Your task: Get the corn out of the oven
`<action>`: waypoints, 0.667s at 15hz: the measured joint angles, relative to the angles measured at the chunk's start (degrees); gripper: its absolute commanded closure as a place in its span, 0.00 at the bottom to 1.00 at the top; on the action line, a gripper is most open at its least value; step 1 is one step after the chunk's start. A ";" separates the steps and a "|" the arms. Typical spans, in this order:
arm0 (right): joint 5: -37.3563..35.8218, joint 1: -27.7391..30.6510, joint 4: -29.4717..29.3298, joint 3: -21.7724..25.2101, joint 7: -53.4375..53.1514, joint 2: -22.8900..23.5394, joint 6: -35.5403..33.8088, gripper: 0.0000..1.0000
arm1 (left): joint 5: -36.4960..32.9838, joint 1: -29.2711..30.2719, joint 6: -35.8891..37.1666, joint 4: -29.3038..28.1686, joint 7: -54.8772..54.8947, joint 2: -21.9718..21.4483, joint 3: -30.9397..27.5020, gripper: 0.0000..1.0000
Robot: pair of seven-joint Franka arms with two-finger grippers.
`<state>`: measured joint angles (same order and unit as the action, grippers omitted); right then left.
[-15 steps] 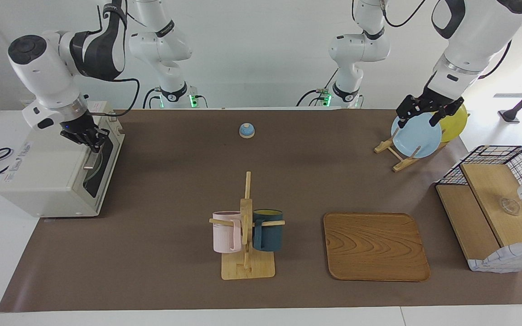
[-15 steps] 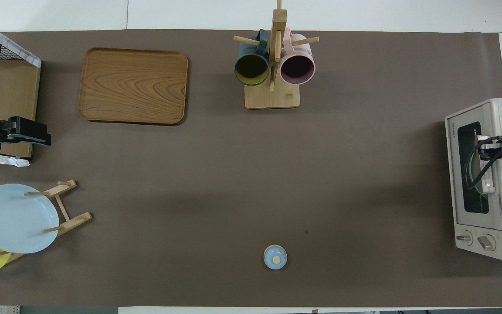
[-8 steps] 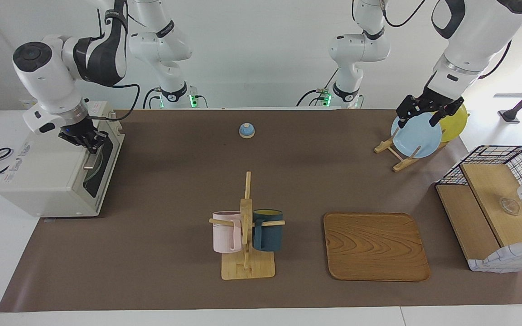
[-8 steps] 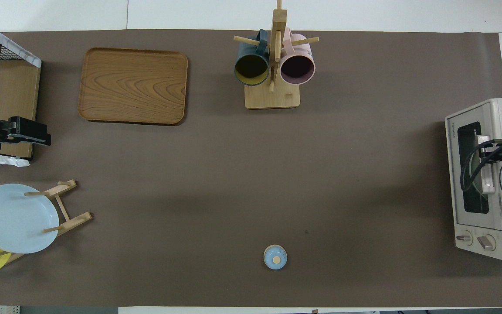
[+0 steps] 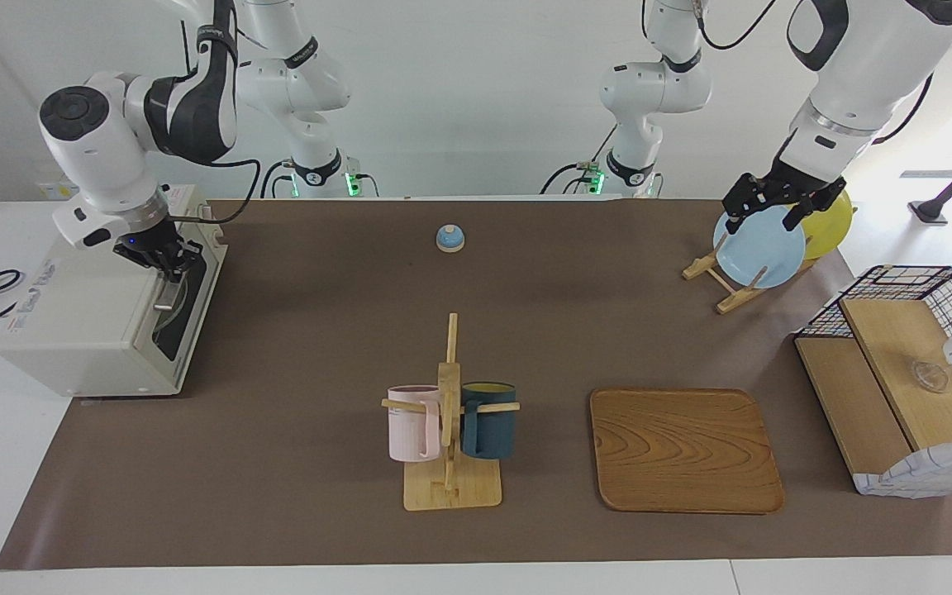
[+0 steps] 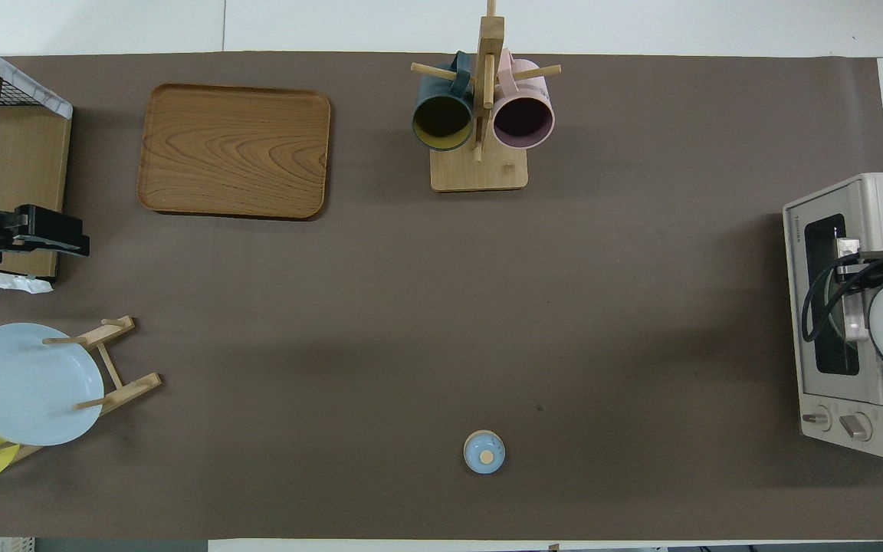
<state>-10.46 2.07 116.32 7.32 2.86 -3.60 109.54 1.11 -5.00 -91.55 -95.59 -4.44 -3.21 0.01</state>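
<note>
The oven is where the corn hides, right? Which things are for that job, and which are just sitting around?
For the job:
oven, door shut, corn not visible
right gripper, shut on the oven handle

Just sitting around:
wooden tray
mug rack
plate rack
basket shelf
blue bell
left gripper, waiting

oven (image 6: 844, 322) brand lettering and warning sticker, both unreadable
</note>
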 measured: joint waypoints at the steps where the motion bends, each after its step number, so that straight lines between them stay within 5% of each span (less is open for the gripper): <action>1: 0.00 -0.06 0.22 -0.02 0.00 -0.14 0.24 1.00 | 0.00 0.00 0.00 0.00 0.00 0.00 0.00 0.00; 10: 2.77 -1.09 1.51 -0.34 0.00 -0.46 1.69 1.00 | 0.00 0.00 0.00 0.00 0.00 0.00 0.00 0.00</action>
<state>-7.69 0.97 117.82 6.97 2.86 -4.05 111.23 1.11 -5.00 -91.55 -95.59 -4.44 -3.21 0.01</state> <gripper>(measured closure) 0.991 0.000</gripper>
